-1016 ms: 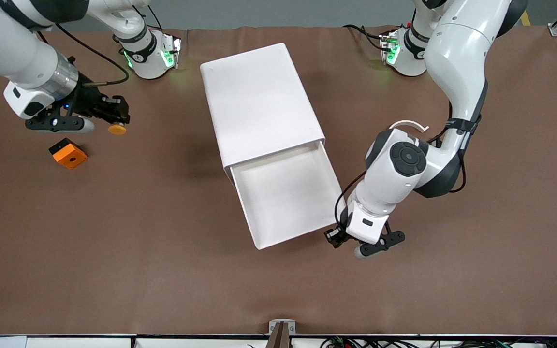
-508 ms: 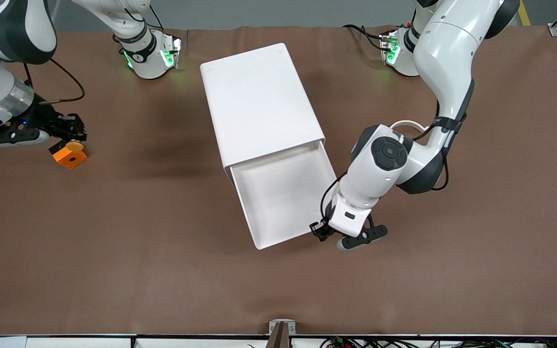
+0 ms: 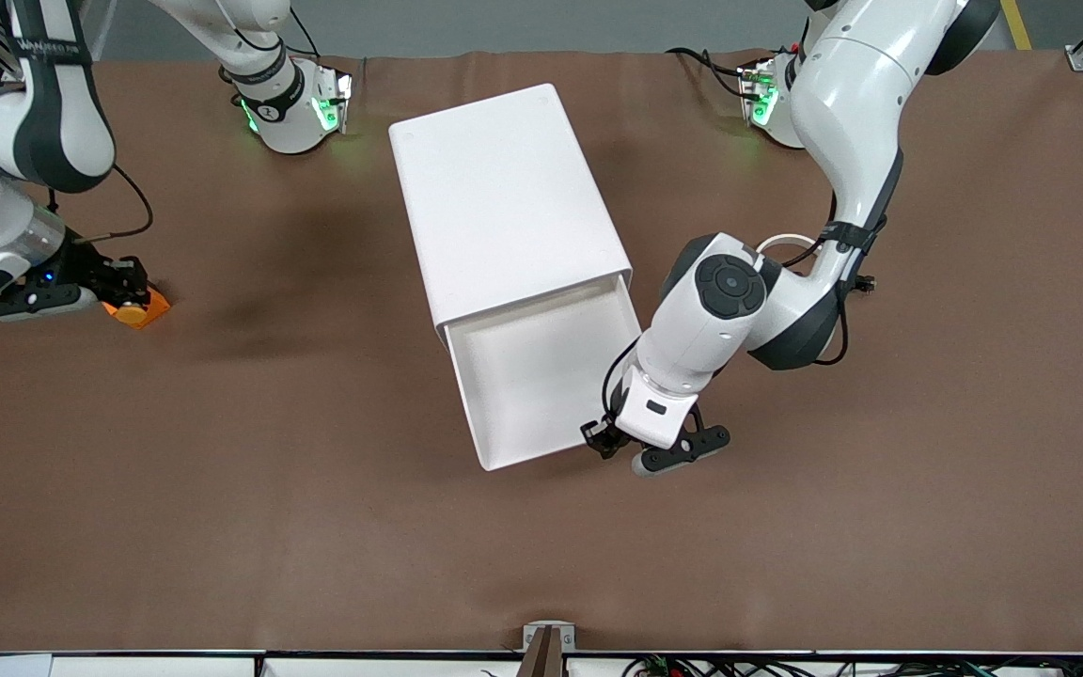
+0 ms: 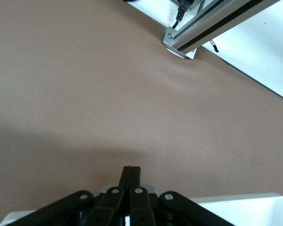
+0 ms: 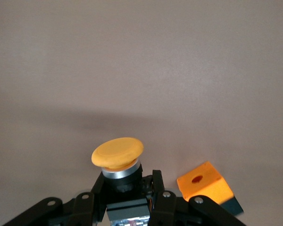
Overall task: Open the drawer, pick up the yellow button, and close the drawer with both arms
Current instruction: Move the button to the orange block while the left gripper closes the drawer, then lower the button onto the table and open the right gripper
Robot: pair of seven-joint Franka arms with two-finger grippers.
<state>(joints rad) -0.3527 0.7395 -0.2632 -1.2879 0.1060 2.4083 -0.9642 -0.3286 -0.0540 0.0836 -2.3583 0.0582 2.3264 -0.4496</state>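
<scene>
Button (image 5: pixel 118 153) sits clamped in my right gripper (image 5: pixel 127 195) over the orange block (image 3: pixel 149 306); left gripper (image 3: pixel 604 440), fingers pinched together (holding nothing), presses the open drawer (image 3: pixel 541 376) front, presumably to shut it.

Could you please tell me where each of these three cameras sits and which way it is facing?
Front view: high across the table, facing both arms' bases, over the cabinet and open drawer.
Left wrist view: on the left arm's wrist, looking past the shut left gripper at bare table and the drawer's rim.
Right wrist view: on the right arm's wrist, showing the right gripper holding the button.
Shared: the orange block also shows in the front view.
</scene>
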